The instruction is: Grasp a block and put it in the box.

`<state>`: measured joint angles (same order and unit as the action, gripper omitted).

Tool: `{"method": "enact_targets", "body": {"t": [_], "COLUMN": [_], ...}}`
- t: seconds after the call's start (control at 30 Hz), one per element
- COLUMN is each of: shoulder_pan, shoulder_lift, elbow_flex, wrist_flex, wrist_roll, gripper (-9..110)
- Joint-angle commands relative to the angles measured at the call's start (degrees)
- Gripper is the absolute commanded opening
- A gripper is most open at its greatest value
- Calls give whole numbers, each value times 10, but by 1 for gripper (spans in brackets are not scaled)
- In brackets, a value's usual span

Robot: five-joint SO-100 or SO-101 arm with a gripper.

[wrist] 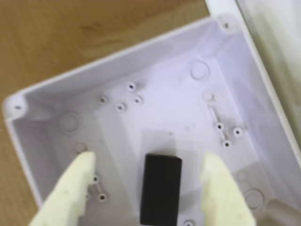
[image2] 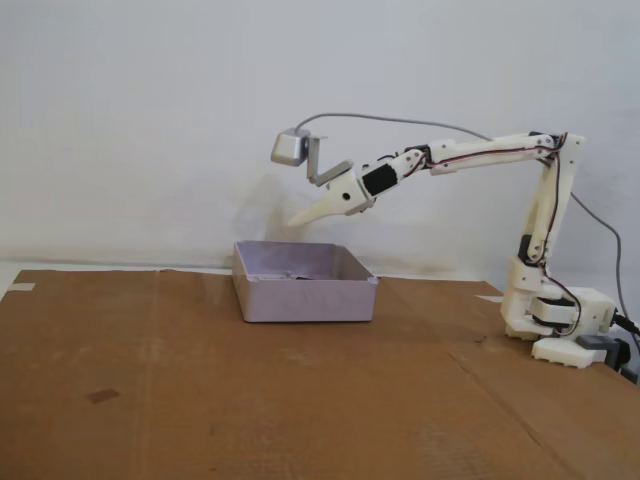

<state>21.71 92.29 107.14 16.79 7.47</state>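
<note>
Two pale fingers (wrist: 70,188) are seen spread wide at the bottom of the wrist view, so the gripper (wrist: 148,165) is clearly open and nothing is held between the jaws. The block (wrist: 161,195) is found lying flat on the floor of the box (wrist: 141,56), at the lower middle of the frame, in the gap between the fingers but not touched by either. Small screw bosses and round marks are dotted over the box floor.

In the fixed view, the box (image2: 305,297) is parked on the brown cardboard (image2: 200,400) at the centre of the frame, and the gripper (image2: 298,219) is held in the air just above it, pointed left and down. The block can't be made out from that side. A grey camera housing (image2: 291,147) is mounted above the gripper, and the arm's base (image2: 555,320) is set at the right edge.
</note>
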Motion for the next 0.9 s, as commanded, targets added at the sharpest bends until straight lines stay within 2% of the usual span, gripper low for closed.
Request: {"method": "enact_targets", "body": {"t": [0.0, 0.87], "shoulder_pan": [-21, -142], "shoulder_lift": [98, 219], "elbow_flex": [-75, -65], "wrist_flex": [-20, -20], "wrist_roll": [-4, -3], "gripper": [26, 26]}}
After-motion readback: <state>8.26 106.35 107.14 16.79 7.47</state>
